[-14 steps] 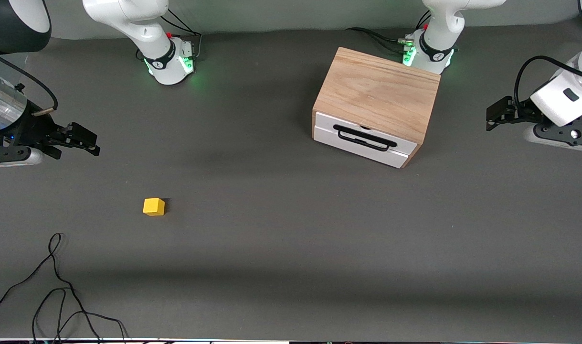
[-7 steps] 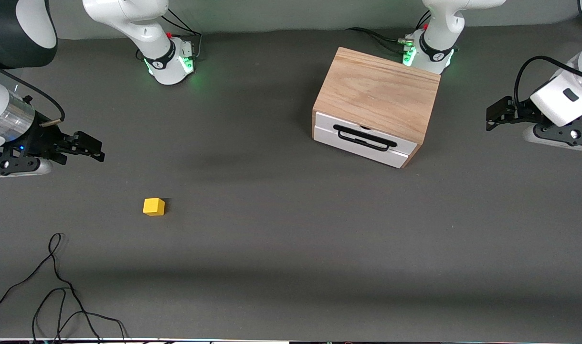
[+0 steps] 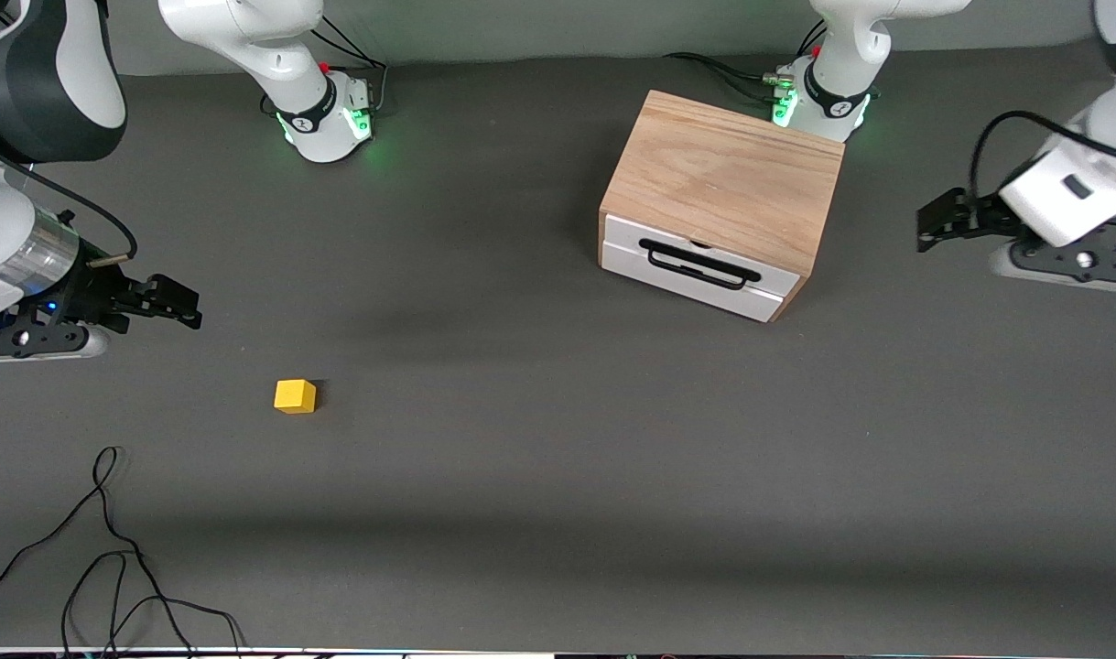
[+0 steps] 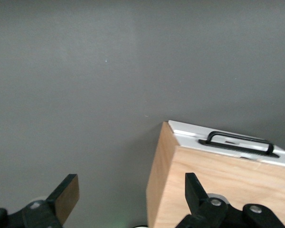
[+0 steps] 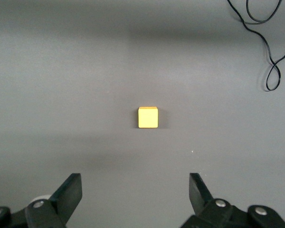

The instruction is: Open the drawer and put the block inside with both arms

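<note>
Currently drawer [image 3: 695, 266] closed, white front flush in wooden box [image 3: 724, 174], box toward left arm's end of table [image 3: 539, 439], near left base. Block [image 3: 295, 395] sits alone on table toward right arm's end, nearer front camera than box, well apart from it. Right gripper [image 3: 168, 302] over bare table near block, fingers spread apart, empty. Left gripper [image 3: 942, 220] over table beside box, fingers apart, empty. Cable [image 3: 100, 549] loose at table corner nearest camera.

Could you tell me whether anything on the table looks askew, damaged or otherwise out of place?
The wooden box sits turned at an angle to the table's edges, its drawer shut. A loose black cable sprawls nearer the front camera than the block. Nothing looks damaged or spilled.
</note>
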